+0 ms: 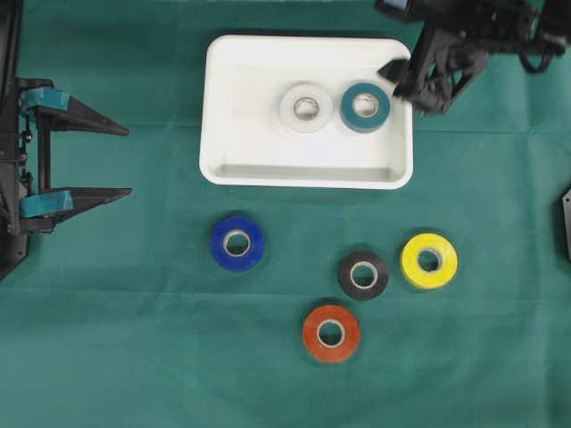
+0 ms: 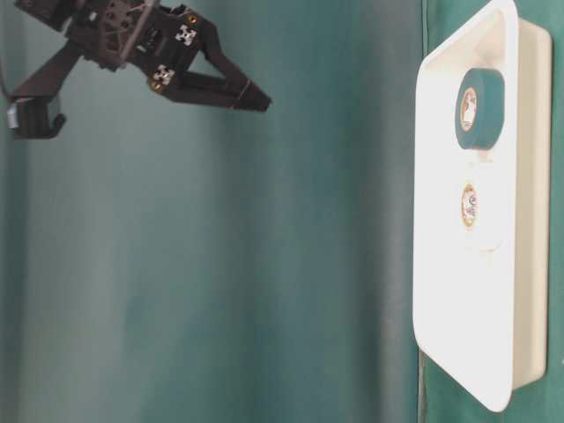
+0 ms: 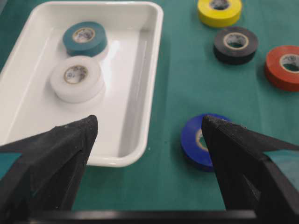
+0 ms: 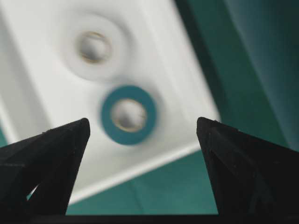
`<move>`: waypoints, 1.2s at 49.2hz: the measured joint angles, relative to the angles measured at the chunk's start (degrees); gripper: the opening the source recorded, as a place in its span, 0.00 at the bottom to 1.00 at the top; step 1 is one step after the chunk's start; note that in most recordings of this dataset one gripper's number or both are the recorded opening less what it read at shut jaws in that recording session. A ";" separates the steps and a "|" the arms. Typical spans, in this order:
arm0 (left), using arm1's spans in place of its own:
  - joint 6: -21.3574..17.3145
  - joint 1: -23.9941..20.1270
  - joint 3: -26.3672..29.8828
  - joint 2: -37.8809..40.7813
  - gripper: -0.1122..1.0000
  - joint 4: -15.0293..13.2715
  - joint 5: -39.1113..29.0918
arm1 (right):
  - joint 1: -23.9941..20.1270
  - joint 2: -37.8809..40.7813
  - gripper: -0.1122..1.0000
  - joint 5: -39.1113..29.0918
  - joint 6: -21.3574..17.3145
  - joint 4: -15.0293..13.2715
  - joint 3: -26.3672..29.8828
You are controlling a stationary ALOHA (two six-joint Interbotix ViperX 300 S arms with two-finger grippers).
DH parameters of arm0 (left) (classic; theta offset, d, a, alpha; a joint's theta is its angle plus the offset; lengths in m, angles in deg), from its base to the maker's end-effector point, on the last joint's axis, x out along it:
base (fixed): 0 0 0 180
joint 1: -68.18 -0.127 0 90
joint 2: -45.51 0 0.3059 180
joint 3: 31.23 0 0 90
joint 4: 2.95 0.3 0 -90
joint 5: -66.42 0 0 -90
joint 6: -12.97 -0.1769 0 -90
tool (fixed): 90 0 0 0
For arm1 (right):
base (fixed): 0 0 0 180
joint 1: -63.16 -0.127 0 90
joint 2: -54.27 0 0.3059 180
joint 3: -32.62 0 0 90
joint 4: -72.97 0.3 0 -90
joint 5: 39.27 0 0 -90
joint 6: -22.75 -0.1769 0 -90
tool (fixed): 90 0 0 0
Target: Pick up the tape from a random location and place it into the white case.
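Both grippers — left gripper (image 1: 125, 160), right gripper (image 4: 142, 133) — are gaping, empty; the teal tape (image 1: 364, 107) is lying flat in the white case's (image 1: 223, 169) right half; probably light, stiff — pinch across its rim.

In the right wrist view the white roll (image 4: 95, 46) and teal roll (image 4: 129, 114) are blurred. At lower centre of the left wrist view a gripper finger hides part of the blue roll (image 3: 194, 142); the red roll (image 3: 284, 66) is cut by the right edge, the yellow roll (image 3: 219, 11) by the top edge.

Two tape rolls (image 1: 335, 108) side by side in the white case (image 1: 241, 156), four rolls (image 1: 339, 285) (loosely clustered) on the cloth (image 1: 134, 339) below it
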 measured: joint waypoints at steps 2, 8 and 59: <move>0.09 0.09 0.00 0.00 0.98 0.00 -0.18 | -1.58 0.00 0.89 0.70 -0.53 0.00 0.09; 0.18 0.09 0.00 0.00 0.98 0.00 -0.18 | -6.50 0.26 0.89 3.08 -1.58 0.00 0.09; 0.26 0.00 0.00 -1.67 0.98 0.00 -0.70 | -13.97 -34.98 0.87 21.01 -1.58 0.00 -29.00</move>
